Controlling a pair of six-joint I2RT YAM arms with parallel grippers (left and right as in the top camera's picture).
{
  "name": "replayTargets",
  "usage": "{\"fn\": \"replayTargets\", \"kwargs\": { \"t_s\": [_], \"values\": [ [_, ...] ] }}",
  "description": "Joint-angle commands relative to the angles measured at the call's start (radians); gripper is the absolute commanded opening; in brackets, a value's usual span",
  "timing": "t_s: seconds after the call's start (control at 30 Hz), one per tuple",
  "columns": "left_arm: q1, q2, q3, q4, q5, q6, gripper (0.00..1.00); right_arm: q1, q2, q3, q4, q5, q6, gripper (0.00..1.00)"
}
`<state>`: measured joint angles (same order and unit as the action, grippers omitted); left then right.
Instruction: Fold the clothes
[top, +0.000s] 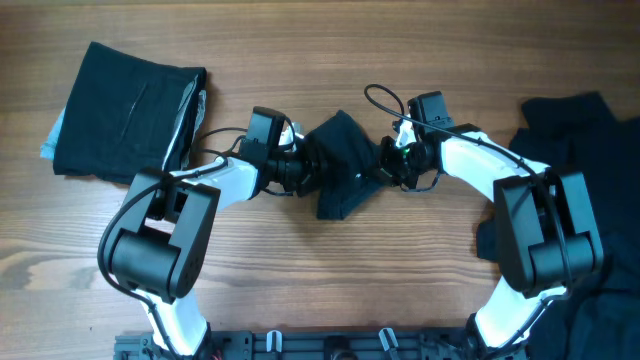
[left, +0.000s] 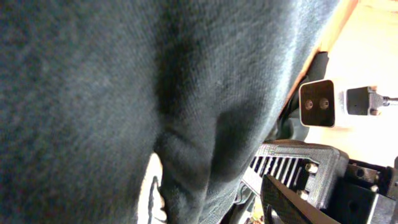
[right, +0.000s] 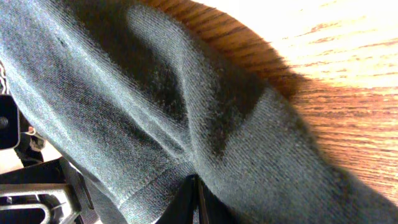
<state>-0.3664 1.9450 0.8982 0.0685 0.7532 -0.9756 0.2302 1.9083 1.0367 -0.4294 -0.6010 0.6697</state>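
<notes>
Only the overhead view shows the layout: the left gripper and right gripper meet from opposite sides at a bunched garment in the middle of the wooden surface. A folded stack of dark cloth lies at the far left, over something light blue. A loose pile of dark clothes spreads along the right edge. The left wrist view is almost filled by dark knit cloth pressed close to the lens. It shows what the overhead does not: a scrap of white logo low in the folds, and a pale block with two dark holes past the cloth's edge. Its own fingers are partly in sight at the lower right, and they are part open, not clamped shut. The right wrist view shows the dark fingers clenched together on a hemmed fold of the bunched garment, with cloth draping away over bright wood grain. The garment is very dark, soft and ribbed, crumpled into a lumpy diamond with one tail pointing toward the near edge. Bare wood lies open in front of it and behind it. The stack and the pile sit well apart from it on either side.
</notes>
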Motion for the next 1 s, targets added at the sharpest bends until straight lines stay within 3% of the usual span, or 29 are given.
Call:
{"fn": "replayTargets", "kwargs": {
  "t_s": [0.0,0.07,0.2,0.3,0.4,0.6,0.77,0.97],
  "values": [
    [-0.045,0.101,-0.081,0.018,-0.203,-0.048,0.64,0.003,0.019,-0.004,0.000,0.018,0.003,0.07],
    [-0.071,0.101,-0.081,0.037,-0.278,-0.066,0.58,0.003,0.019,-0.004,-0.002,0.017,0.002,0.06],
    [-0.079,0.101,-0.081,0.037,-0.311,-0.056,0.21,0.002,0.018,-0.003,-0.038,0.014,-0.016,0.07],
    [-0.059,0.093,-0.081,0.028,-0.301,0.002,0.05,-0.001,-0.012,-0.002,-0.108,-0.005,-0.054,0.06],
    [-0.009,0.014,-0.081,-0.063,-0.291,0.138,0.04,-0.023,-0.108,0.001,-0.158,0.010,-0.112,0.06],
    [0.197,-0.346,-0.079,-0.280,-0.264,0.398,0.04,-0.068,-0.387,0.001,-0.164,0.059,-0.145,0.07],
    [0.423,-0.605,-0.062,-0.250,-0.249,0.453,0.04,-0.067,-0.482,0.001,-0.162,0.074,-0.127,0.06],
    [0.656,-0.597,-0.040,-0.106,-0.249,0.475,0.04,-0.067,-0.484,0.001,-0.159,0.074,-0.117,0.07]
  ]
}}
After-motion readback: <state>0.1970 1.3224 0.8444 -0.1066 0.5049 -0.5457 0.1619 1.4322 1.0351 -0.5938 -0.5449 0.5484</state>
